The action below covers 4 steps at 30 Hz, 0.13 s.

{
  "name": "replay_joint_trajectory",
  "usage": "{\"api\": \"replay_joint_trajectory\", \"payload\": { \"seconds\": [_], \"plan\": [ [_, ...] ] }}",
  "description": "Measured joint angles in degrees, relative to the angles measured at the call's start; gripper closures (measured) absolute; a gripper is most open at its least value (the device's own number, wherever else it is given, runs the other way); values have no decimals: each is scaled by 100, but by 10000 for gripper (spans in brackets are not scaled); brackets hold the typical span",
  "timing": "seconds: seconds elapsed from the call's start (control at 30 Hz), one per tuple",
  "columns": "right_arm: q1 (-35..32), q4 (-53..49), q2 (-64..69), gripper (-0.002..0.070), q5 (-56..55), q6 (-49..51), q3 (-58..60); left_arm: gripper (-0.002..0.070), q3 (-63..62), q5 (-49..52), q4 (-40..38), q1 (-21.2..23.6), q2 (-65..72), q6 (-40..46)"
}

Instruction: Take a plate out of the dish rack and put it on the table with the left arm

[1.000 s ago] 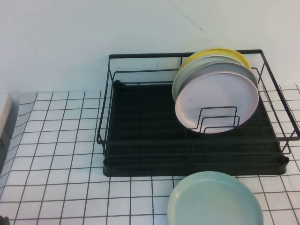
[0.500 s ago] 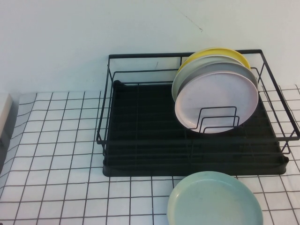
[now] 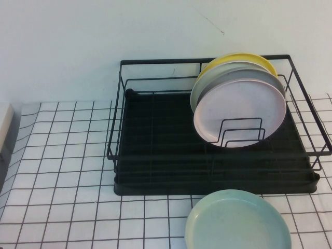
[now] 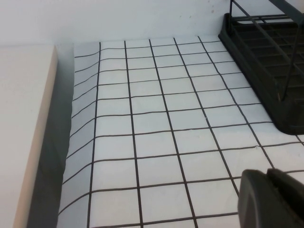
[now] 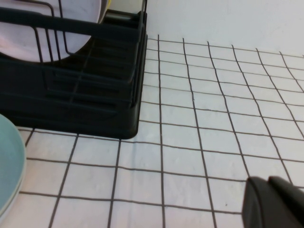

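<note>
White wall fills the background of the high view, above the table (image 3: 62, 171), a white surface crossed by a thin black grid. On it stands the dish rack (image 3: 155, 155), black wire over a black drip tray. At the rack's right end several plates lean on edge against the upright dividers: a pale pink plate (image 3: 244, 116) in front, a grey plate (image 3: 228, 75) behind it, and a yellow plate (image 3: 236, 58) at the back. The plate (image 3: 237, 220), mint-green, lies flat on the table just in front of the rack's right portion, apart from the tray and partly cut off by the picture edge. Neither arm shows in this view.

Left wrist view: the left gripper (image 4: 271, 199) appears as a dark tip at the picture's corner, over bare gridded table, with its fingers closed together and nothing between them. A corner of the dish rack lies well away from it. A pale raised slab (image 4: 23, 133) borders the table on the far side from the rack.

Right wrist view: the right gripper (image 5: 275, 203) shows as a dark tip over bare table; it is closed, with nothing in it. The rack's corner and the mint-green plate's rim sit apart from it.
</note>
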Motion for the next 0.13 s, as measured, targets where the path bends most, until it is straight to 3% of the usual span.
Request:
{"api": "replay_joint_trajectory", "payload": {
  "seconds": [0.13],
  "plan": [
    [0, 0, 0, 679, 0, 0, 0, 677, 0, 19, 9, 0, 0, 0]
  ]
}}
